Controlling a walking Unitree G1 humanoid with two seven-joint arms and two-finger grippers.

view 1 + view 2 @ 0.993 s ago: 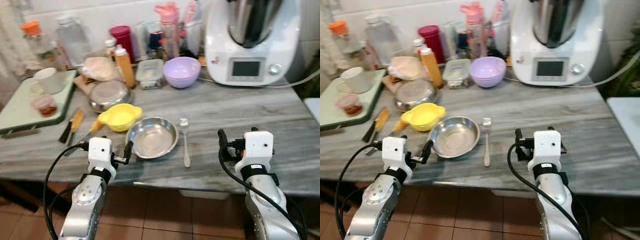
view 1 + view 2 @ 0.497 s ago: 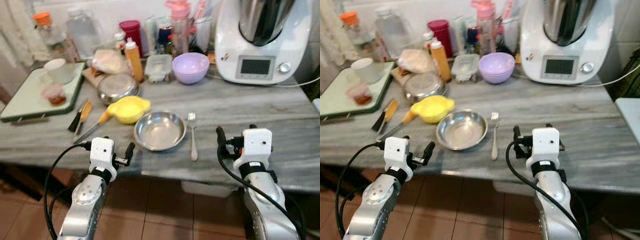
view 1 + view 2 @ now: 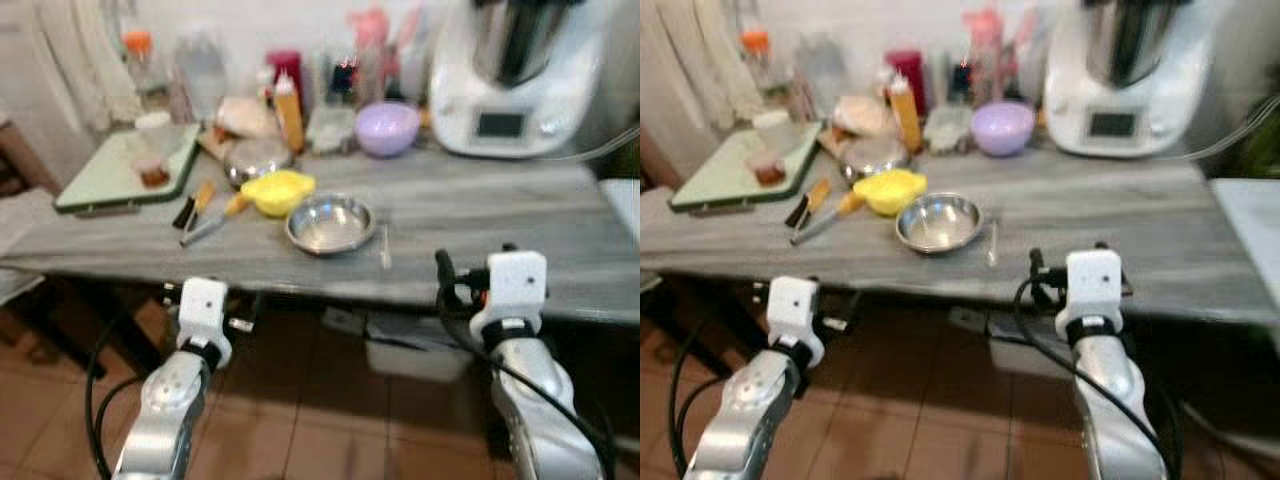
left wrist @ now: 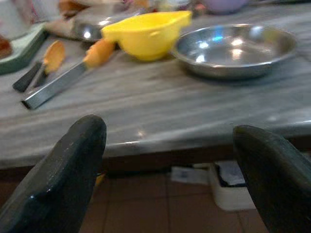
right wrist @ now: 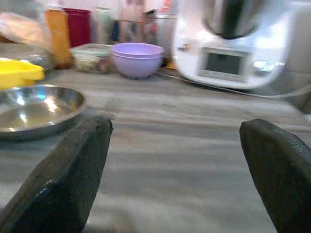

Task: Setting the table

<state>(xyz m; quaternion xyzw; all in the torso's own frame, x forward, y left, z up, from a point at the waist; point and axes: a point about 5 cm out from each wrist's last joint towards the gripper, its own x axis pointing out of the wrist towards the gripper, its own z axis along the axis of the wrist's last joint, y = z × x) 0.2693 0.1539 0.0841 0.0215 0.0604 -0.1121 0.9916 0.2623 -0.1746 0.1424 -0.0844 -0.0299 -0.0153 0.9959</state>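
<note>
Here, the steel bowl (image 3: 329, 222) sits on the grey marble counter (image 3: 480, 215) near its front edge, and I take it as my landmark. Touching its far-left rim is the yellow bowl (image 3: 277, 190), with an orange-handled tool (image 3: 212, 217) lying just left of that. Just right of the steel bowl lies a thin piece of cutlery (image 3: 385, 245), probably a fork, though the head views are too blurred to be sure. Behind the steel bowl, well back toward the wall, stand the purple bowl (image 3: 387, 128) and an orange squeeze bottle (image 3: 289, 111), and off to the back right the white kitchen machine (image 3: 510, 80). Far to the left of the steel bowl rests a pale green tray (image 3: 115, 182). My left gripper (image 4: 170, 170) hangs in front of the counter edge, below and left of the steel bowl, fingers spread wide and holding nothing. My right gripper (image 5: 180, 165) is above counter height to the right of the steel bowl, its fingers equally wide apart and empty
</note>
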